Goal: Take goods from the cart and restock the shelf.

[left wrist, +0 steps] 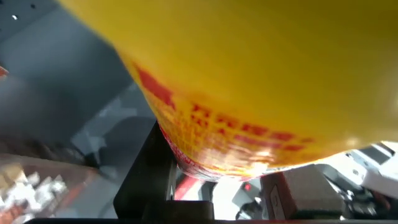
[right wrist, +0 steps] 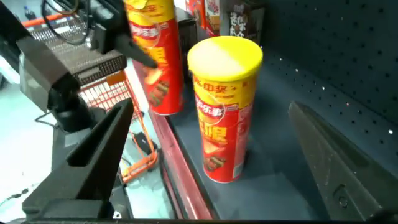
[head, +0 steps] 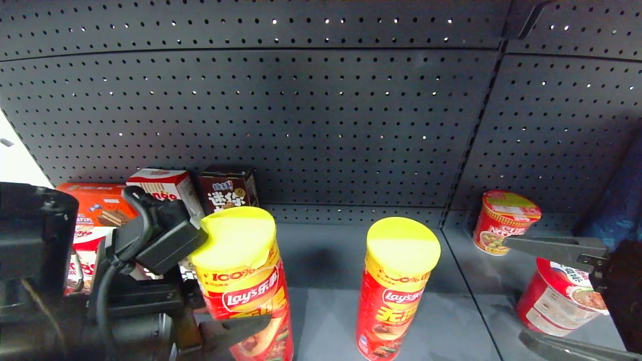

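At the far left of the head view, three cardboard boxes crowd the back corner: an orange box (head: 98, 203), a white and red box (head: 165, 188) and a dark brown box (head: 228, 190). All three stand against the perforated back panel (head: 321, 125). Just right of them, at lower left, my left gripper (head: 246, 328) is clamped on the held chip can (head: 241, 271). It is a tall, glossy red and yellow cylinder with a yellow plastic lid. It leans slightly at the shelf's front edge, and I cannot tell whether its base touches.

To its right is a strip of bare grey shelf board (head: 321, 311), smooth and matte. Next comes the second chip can (head: 398, 286), upright and well apart from the held one. In the right wrist view the red front lip (right wrist: 180, 162) runs below both cans, with the orange wire cart (right wrist: 102, 93) beyond it.

Past a vertical seam, a cup noodle (head: 504, 220) stands at the back. A nearer tilted cup (head: 556, 298) shows in the gap of my right gripper (head: 516, 291), whose fingers are spread wide and hold nothing.
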Motion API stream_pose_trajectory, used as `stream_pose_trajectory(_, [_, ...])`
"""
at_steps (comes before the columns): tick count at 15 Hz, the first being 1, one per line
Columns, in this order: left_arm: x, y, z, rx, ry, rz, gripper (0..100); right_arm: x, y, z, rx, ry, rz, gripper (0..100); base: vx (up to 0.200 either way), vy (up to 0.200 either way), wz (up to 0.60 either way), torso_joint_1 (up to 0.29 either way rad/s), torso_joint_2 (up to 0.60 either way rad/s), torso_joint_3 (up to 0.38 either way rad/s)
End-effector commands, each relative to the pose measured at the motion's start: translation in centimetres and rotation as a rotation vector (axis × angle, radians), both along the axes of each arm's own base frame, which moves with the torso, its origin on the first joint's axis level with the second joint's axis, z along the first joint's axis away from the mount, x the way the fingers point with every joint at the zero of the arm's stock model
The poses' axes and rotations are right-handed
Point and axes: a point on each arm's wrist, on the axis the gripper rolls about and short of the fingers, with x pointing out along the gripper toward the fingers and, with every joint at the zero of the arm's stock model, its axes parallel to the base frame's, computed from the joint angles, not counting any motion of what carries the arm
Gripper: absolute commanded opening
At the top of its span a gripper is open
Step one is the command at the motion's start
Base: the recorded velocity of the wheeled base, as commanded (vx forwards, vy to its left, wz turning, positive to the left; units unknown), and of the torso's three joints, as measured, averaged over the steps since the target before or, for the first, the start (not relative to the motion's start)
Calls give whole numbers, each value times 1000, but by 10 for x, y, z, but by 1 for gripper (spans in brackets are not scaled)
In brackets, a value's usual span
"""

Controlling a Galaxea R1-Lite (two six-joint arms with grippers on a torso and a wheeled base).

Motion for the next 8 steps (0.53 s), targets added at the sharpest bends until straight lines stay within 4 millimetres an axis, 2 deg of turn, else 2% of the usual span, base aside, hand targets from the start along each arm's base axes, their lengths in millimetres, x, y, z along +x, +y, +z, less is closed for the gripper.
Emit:
stream_pose_trajectory(1, [12, -8, 2, 9, 4, 11, 0, 0, -4, 4, 17, -14, -44, 100, 0, 0, 0, 0, 0, 0])
stream_pose_trajectory(3, [19, -12, 5, 8, -5, 13, 0, 0, -6, 5, 29, 2, -67, 100, 0, 0, 0, 0, 0, 0])
stream_pose_trajectory(8, [45, -21, -5, 13, -47, 27, 0, -1, -8, 1, 31, 21, -127, 100, 0, 0, 0, 0, 0, 0])
